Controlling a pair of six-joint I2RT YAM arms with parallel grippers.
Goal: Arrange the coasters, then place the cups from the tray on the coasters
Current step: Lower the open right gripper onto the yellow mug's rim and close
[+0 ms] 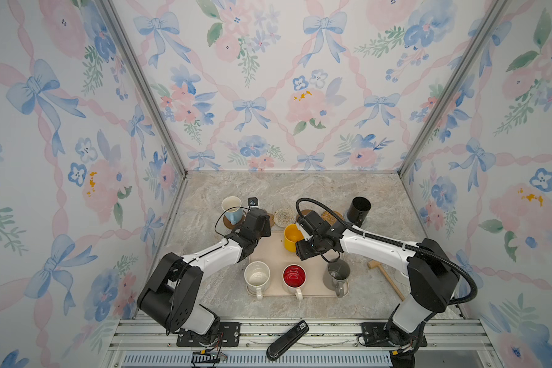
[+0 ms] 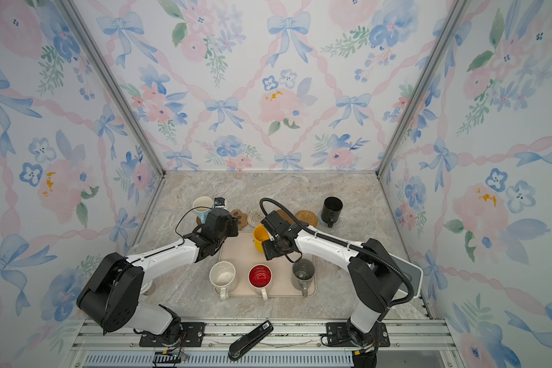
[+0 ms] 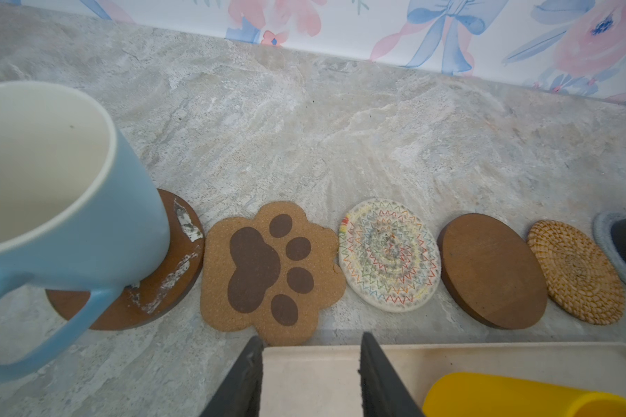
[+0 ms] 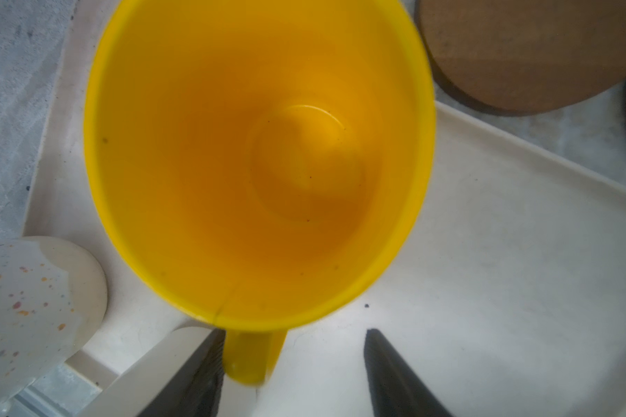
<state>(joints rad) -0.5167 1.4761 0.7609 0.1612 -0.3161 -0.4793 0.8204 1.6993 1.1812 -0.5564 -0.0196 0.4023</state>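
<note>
Far-left cup: light blue mug (image 1: 231,207) stands upright beyond the far left corner of the beige rounded-rectangle tray (image 1: 270,253), on the dark brown round coaster (image 3: 174,285); its handle faces the tray's near side.
Left arm: left gripper (image 3: 311,346) is over the tray's far rim, fingers apart, nothing between them.
Coaster row: along the tray's far edge lie the brown paw-shaped coaster (image 3: 268,270), cream woven coaster (image 3: 389,254), brown wooden disc (image 3: 492,270) and tan rattan coaster (image 3: 575,270), all bare.
Far-edge cup: yellow mug (image 1: 292,237) is upright on the tray, handle toward the tray's near side.
Right arm: right gripper (image 4: 296,332) straddles that handle, jaws apart, one finger against it.
Near row: speckled cream-white mug (image 1: 257,275), white mug with red inside (image 1: 294,275) and grey mug (image 1: 337,274) have their handles over the tray's near rim.
Far-right cup: black mug (image 1: 359,210) is on the grey-blue crocheted coaster (image 3: 604,234).
Around: wooden mallet (image 1: 384,275) lies right of the tray.
Surface: marbled grey-beige tabletop (image 1: 300,191), with floral bow wallpaper (image 1: 268,79) behind.
</note>
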